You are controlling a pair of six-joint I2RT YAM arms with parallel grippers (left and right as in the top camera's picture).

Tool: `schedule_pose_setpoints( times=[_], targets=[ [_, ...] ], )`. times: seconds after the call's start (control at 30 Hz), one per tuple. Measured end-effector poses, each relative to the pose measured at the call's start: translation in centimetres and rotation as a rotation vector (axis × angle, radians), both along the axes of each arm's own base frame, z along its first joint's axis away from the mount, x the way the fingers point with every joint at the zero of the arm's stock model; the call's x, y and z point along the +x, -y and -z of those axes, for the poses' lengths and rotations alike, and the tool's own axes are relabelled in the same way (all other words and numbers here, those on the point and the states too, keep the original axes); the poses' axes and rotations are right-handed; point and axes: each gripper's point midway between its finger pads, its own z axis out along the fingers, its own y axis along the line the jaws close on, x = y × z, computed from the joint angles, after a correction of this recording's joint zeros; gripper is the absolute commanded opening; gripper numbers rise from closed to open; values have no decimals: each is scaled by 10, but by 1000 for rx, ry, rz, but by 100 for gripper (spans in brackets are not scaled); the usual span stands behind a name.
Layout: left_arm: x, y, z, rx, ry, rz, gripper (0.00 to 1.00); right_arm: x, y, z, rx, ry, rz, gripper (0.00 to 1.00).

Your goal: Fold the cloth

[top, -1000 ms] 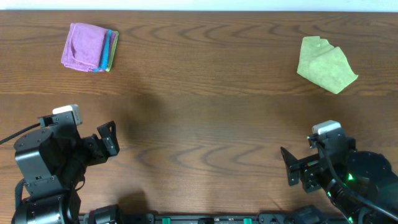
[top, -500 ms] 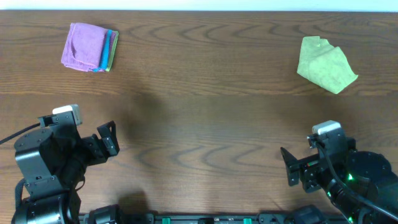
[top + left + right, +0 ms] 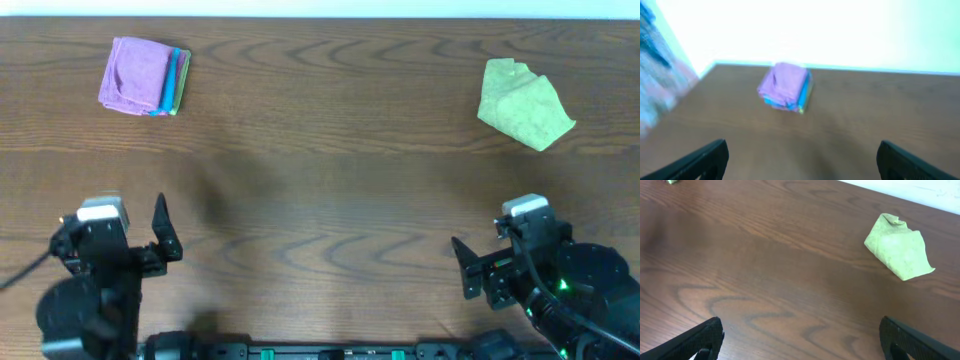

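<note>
With your left tool (image 3: 802,162) and right tool (image 3: 802,340) both gaping empty, steer the left toward the purple cloth (image 3: 137,75) at the worktop's (image 3: 320,150) ten o'clock, pinching only its top layer.

Broad bare stretch of desk (image 3: 330,190) through the middle, passable from either side. Open run from left end effector (image 3: 802,147) up to purple cloth (image 3: 135,72) near far left corner. Likewise from right end effector (image 3: 800,325) to crumpled green cloth (image 3: 525,105) at far right. Both cloths well apart, near the back edge.
</note>
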Motion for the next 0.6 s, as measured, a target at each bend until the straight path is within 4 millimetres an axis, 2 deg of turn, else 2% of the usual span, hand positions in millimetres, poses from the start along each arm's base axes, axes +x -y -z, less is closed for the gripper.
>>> schedule_pose_setpoints(
  times=[0.27,0.37,0.6],
  targets=[
    [12,-9,62,124,74,-18,95,0,0,0,0,-1,0,99],
    [12,-15,73,138,69,-42,96,0,0,1,-1,-2,0,99],
    [3,-18,85,126,75,-63,96,0,0,1,-1,-2,0,99]
  ],
)
